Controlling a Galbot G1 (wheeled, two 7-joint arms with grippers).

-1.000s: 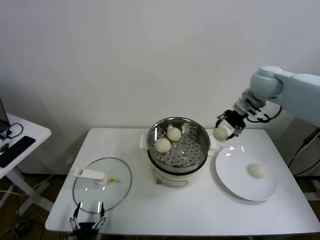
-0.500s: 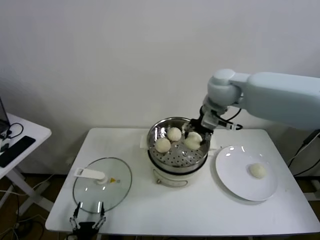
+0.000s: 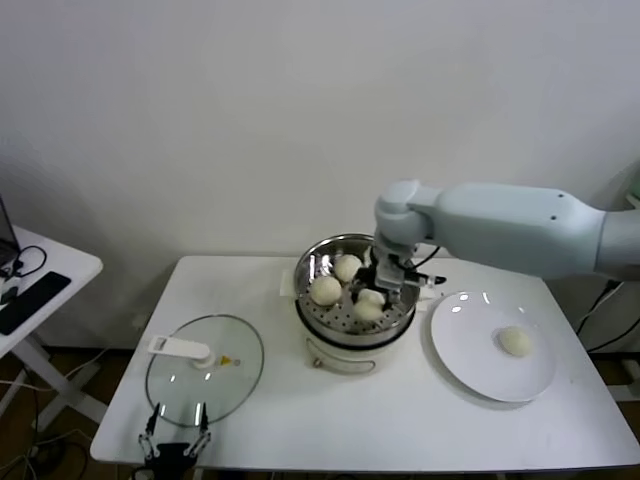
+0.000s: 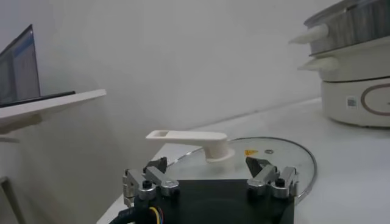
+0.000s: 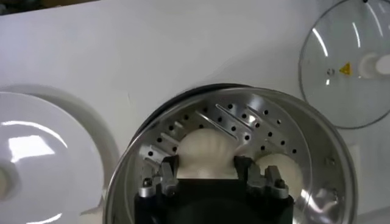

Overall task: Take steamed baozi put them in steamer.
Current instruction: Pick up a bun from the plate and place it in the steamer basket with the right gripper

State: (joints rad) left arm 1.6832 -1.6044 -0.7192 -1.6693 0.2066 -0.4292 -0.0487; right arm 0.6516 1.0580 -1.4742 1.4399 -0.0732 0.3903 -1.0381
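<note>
A: The baozi (image 3: 369,309) in the right gripper (image 3: 385,291) had travelled a long way in one second. Earlier it hung in the air over the back left edge of the plate; half a second later it was over the steamer's rim; at this moment it sat low inside the steamer (image 3: 312,269), on or just above the holed floor.

B: And the fingers?

A: Clamped on that bun from both sides. The right wrist view showed it squeezed between the two fingers (image 5: 169,168), with the perforated metal floor all round.

B: The other buns?

A: Two baozi (image 3: 326,290) lay in the steamer at the left and back of the pot, as before. One baozi (image 3: 515,341) remained on the white plate (image 3: 470,380), right of the steamer, unmoved.

B: The right arm itself?

A: It had swung leftward across the table (image 3: 400,420), so its pale shell now stretched from the right edge to over the pot.

B: The left side?

A: The left gripper (image 4: 210,178) hung parked at the table's front left edge, just by the glass lid (image 3: 205,368), fingers spread apart and holding nothing. Nothing changed there.

B: Any writing?

A: A small yellow warning sticker (image 4: 251,152) on the lid and a tiny label (image 4: 350,102) on the steamer's white base; neither could be read.
</note>
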